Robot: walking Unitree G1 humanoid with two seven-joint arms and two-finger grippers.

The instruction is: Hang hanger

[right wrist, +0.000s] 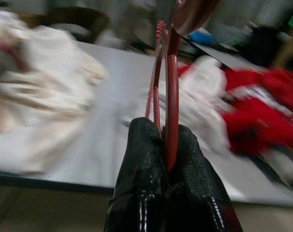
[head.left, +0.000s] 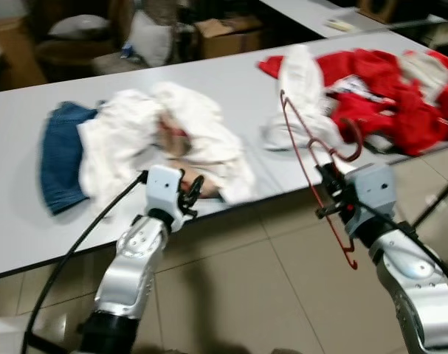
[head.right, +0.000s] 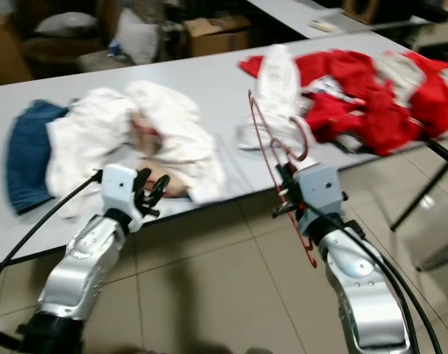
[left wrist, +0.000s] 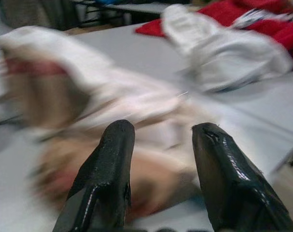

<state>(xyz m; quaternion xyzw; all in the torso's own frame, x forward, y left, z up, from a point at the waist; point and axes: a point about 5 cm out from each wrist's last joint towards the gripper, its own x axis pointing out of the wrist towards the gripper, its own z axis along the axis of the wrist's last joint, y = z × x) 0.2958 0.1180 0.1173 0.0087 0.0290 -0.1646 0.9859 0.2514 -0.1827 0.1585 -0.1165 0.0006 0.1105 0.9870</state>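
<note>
One thin red hanger [head.left: 312, 158], right pincer [head.left: 333, 193] clamped

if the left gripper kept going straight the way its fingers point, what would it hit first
Probably the white garment heaped at the table's near edge. The left gripper, fingers apart, points straight into that cloth in its wrist view. The picture is blurred, so depth is unclear.

- Left arm: raised forward; left pincer [head.left: 192, 193] at the worktop [head.left: 231, 92] edge, fingers [left wrist: 106, 179] spread apart, nothing between them.
- Right arm: raised forward; right pincer [right wrist: 168, 164] closed, clamping the red hanger [head.left: 312, 158] upright.
</note>
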